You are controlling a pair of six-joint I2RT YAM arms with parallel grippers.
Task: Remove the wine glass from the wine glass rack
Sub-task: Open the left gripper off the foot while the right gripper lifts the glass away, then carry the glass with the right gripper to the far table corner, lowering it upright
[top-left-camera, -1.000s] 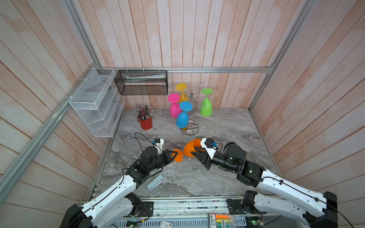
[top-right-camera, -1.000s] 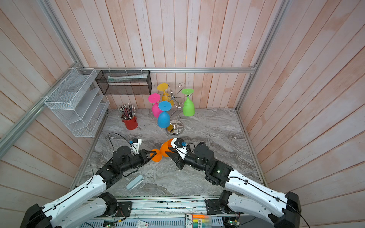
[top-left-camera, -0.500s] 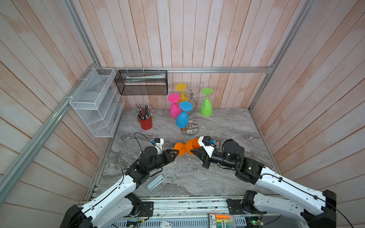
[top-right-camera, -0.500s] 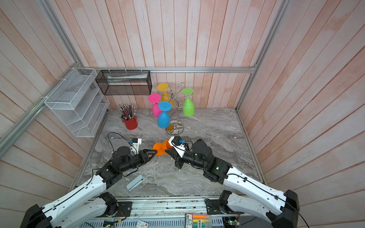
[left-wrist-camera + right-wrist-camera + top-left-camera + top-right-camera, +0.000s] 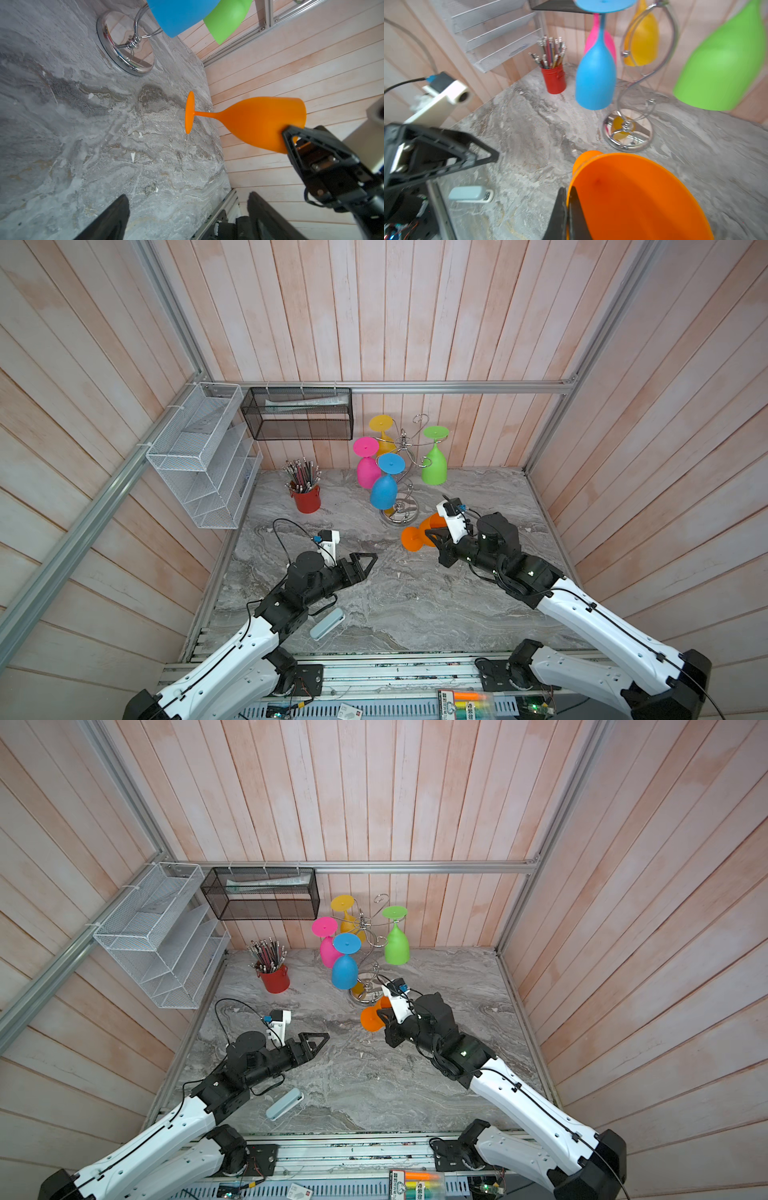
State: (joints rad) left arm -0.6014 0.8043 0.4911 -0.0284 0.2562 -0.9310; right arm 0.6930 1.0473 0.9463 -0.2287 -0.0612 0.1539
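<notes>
The right gripper (image 5: 436,536) is clamped on the thin rim of the smooth orange wine glass (image 5: 432,524), held sideways just near-right of the shiny chrome wine glass rack (image 5: 400,513) and its round base, while the left gripper (image 5: 365,562) gapes wide, empty.

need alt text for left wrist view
An orange wine glass is held sideways by its rim in the right gripper, over a marble tabletop. Beyond stands the chrome base of the wine glass rack, with a blue glass and green glass hanging; the left gripper is open.
</notes>
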